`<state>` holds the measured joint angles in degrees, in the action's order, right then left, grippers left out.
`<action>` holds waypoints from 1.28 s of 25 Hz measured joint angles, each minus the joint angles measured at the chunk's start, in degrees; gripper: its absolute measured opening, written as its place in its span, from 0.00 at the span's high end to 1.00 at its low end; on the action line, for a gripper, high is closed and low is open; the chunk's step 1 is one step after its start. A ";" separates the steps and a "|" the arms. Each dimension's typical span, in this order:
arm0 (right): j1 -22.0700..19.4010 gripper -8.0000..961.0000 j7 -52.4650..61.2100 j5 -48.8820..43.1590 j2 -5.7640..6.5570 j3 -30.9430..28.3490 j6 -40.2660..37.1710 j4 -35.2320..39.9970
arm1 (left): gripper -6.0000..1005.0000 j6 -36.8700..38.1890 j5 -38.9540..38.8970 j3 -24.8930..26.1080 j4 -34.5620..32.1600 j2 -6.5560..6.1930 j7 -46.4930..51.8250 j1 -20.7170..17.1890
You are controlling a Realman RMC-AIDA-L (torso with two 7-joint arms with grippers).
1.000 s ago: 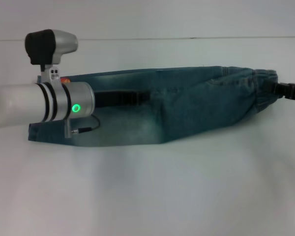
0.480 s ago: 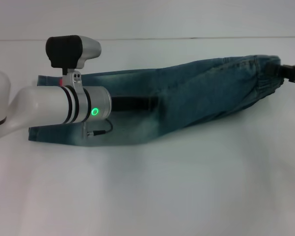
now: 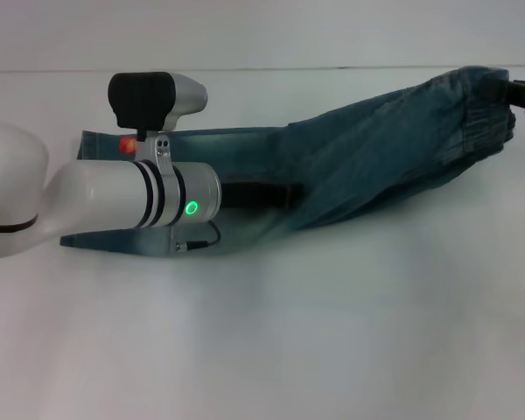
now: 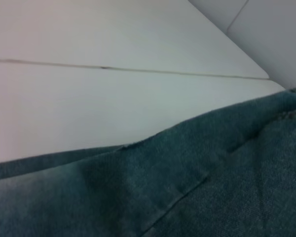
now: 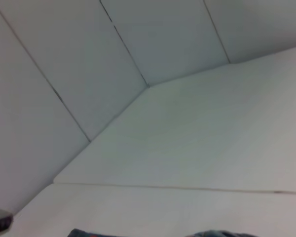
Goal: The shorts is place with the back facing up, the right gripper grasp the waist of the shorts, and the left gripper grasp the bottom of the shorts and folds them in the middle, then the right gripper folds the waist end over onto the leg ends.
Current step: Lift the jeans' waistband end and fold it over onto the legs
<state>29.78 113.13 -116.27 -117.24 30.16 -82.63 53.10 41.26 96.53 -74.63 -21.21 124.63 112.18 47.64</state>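
The shorts (image 3: 376, 149), blue-green denim, lie folded lengthwise across the table in the head view. The waist of the shorts (image 3: 486, 114) is lifted off the table at the far right, with my right gripper (image 3: 512, 92) shut on it at the picture's edge. My left gripper (image 3: 284, 194) reaches in from the left on its silver wrist and lies low over the middle of the shorts. The leg ends (image 3: 96, 241) rest flat at the left, near a small orange patch (image 3: 125, 144). Denim (image 4: 187, 187) fills the lower part of the left wrist view.
The white table (image 3: 289, 350) stretches wide in front of the shorts. A white panelled wall (image 5: 89, 59) stands behind it. The left arm's white forearm (image 3: 35, 206) covers part of the leg ends.
The right gripper has raised the waist higher and a little back. The left gripper has slid right along the shorts toward their middle. The leg ends stay on the table.
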 joint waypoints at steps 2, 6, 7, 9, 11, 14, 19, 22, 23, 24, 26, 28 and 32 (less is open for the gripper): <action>0.02 0.91 0.46 0.00 -0.11 0.09 -0.46 1.12 | 0.94 -0.20 -1.52 -1.48 0.40 0.00 0.01 0.19; 0.27 0.91 1.23 0.00 -0.16 0.12 -1.43 2.86 | 0.93 -0.32 -6.57 -6.24 0.72 0.00 0.01 0.17; 0.31 0.91 1.38 0.00 -0.24 0.14 -1.64 3.39 | 0.93 -0.32 -7.63 -7.34 0.73 0.00 0.00 0.07; 0.36 0.91 1.74 0.00 -0.47 0.17 -2.09 4.66 | 0.92 -0.21 -9.51 -9.45 0.73 0.00 -0.01 -0.02; 0.45 0.91 2.11 0.00 -0.66 0.20 -2.36 5.70 | 0.92 0.24 -11.07 -11.21 0.72 0.00 -0.01 -0.06; 0.88 0.91 2.49 0.00 -0.70 0.33 -3.03 6.49 | 0.91 1.51 -13.00 -13.29 0.53 0.00 -0.12 -0.20; 1.65 0.91 3.11 -0.06 -0.70 0.79 -3.92 7.85 | 0.90 5.20 -15.31 -15.54 0.03 0.00 -0.47 -0.35; 2.06 0.91 3.48 -0.09 -0.69 1.25 -3.94 8.28 | 0.90 5.66 -16.44 -16.80 -0.21 0.00 -0.48 -0.33; 2.12 0.90 3.57 -0.13 -0.68 1.36 -3.95 8.49 | 0.90 5.72 -17.06 -17.41 -0.35 0.00 -0.48 -0.31; 2.18 0.90 3.69 -0.19 -0.68 1.51 -3.95 8.67 | 0.89 5.80 -17.68 -17.90 -0.43 0.00 -0.49 -0.32; 2.31 0.90 3.87 -0.26 -0.68 1.78 -3.96 8.95 | 0.89 5.85 -18.86 -18.97 -0.62 0.00 -0.53 -0.35; 2.38 0.90 3.91 -0.28 -0.68 1.96 -3.96 9.16 | 0.89 5.83 -19.77 -19.87 -0.80 0.00 -0.60 -0.39; 2.48 0.90 4.09 -0.30 -0.60 3.09 -3.61 9.28 | 0.88 4.58 -20.23 -19.38 -1.67 0.00 -0.66 -0.79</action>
<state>32.26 117.22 -116.57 -117.84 33.24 -86.23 62.38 45.84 76.31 -94.02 -22.88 124.63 111.52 46.85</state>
